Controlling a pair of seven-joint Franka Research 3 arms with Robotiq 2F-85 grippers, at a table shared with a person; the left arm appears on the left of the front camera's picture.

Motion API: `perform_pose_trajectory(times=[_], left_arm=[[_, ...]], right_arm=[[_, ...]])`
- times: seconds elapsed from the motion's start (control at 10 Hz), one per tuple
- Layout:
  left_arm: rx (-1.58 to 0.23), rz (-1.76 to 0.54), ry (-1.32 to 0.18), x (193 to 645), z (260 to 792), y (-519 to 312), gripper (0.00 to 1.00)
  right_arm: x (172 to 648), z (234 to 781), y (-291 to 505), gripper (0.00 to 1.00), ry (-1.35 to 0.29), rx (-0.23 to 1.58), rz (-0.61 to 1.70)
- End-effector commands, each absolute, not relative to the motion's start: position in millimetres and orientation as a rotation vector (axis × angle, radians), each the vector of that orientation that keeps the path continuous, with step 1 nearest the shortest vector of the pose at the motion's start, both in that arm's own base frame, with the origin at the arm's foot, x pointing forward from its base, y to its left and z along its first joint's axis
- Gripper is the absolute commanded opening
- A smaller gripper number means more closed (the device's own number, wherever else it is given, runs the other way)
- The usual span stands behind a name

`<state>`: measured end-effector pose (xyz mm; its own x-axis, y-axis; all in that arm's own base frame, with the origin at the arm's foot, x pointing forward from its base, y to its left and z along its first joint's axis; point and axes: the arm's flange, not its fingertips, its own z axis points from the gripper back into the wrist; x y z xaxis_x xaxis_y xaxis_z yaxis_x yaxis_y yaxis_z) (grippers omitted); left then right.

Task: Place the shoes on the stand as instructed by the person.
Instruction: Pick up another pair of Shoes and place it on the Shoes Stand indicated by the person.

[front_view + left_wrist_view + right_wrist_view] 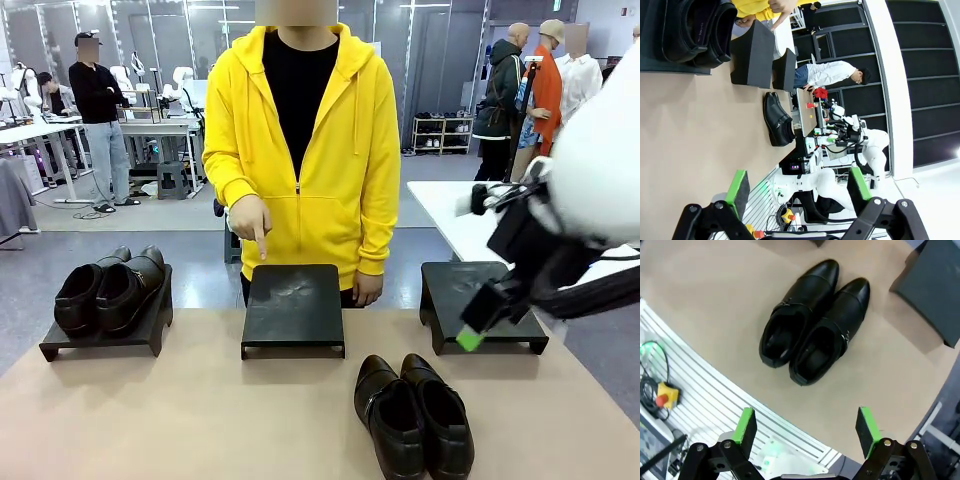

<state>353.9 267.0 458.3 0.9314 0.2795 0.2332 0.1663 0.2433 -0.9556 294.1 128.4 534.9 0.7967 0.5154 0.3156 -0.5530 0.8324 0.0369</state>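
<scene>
One pair of glossy black shoes (412, 415) lies on the table near the front, right of centre. Another pair (105, 290) rests on the left black stand (60, 345). The person (300, 150) in a yellow hoodie points a finger (259, 240) down at the bare middle stand (293, 305). My right gripper (806, 428) hangs open above the table pair (815, 327), apart from it, near the right stand (480, 300). My left gripper (798, 186) is open and holds nothing, far from the shoes (777, 120).
The right stand (930, 287) is bare. The tan table top (180, 420) is free at the front left. Behind the person are other tables, people and a shoe rack (440, 133).
</scene>
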Motion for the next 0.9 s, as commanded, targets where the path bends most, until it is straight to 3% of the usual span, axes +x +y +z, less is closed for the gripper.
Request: perform_pose_trajectory(times=[0.0,0.8], left_arm=[[-1.319,0.076,-0.398,351.2,459.0,265.6,1.00],[-1.319,0.076,-0.398,351.2,459.0,265.6,1.00]], right_arm=[[314.2,515.1,155.0,1.00,-0.284,0.132,0.447],[327.6,409.5,194.7,1.00,-0.272,0.020,0.246]])
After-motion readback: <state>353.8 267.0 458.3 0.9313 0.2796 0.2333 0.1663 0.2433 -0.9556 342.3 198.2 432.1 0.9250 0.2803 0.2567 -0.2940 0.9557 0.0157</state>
